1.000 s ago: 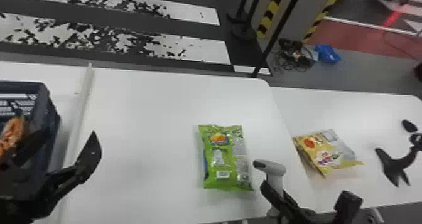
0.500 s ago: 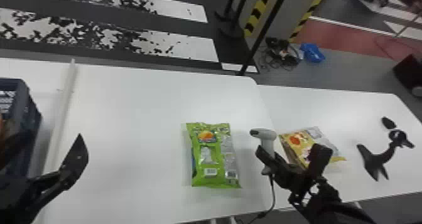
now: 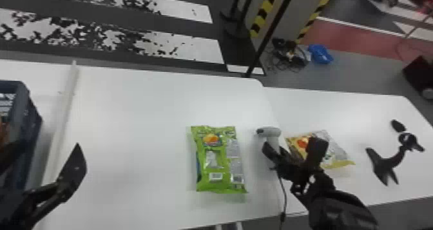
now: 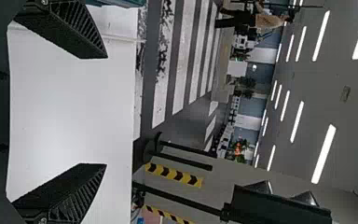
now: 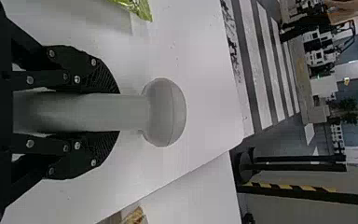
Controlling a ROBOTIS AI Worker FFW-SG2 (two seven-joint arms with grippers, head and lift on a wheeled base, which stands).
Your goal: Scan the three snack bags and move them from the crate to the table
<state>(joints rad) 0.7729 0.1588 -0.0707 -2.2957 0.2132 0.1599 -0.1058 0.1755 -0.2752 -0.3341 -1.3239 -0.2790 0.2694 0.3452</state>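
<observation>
- Scanning step, apparently: right gripper [image 5: 116, 112], clamped on handheld barcode scanner [image 5: 165, 112].
- Green snack bag [image 3: 220, 163]: on table [image 3: 138, 126], near its right edge.
- Left gripper [image 4: 106, 111]: fingers apart.
- Next, presumably: open right gripper and let go of scanner.

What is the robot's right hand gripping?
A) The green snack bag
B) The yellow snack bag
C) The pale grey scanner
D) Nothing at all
C: the right hand has a finger pressed to each side of the handle of the pale grey scanner, while the green snack bag lies on the table.
</observation>
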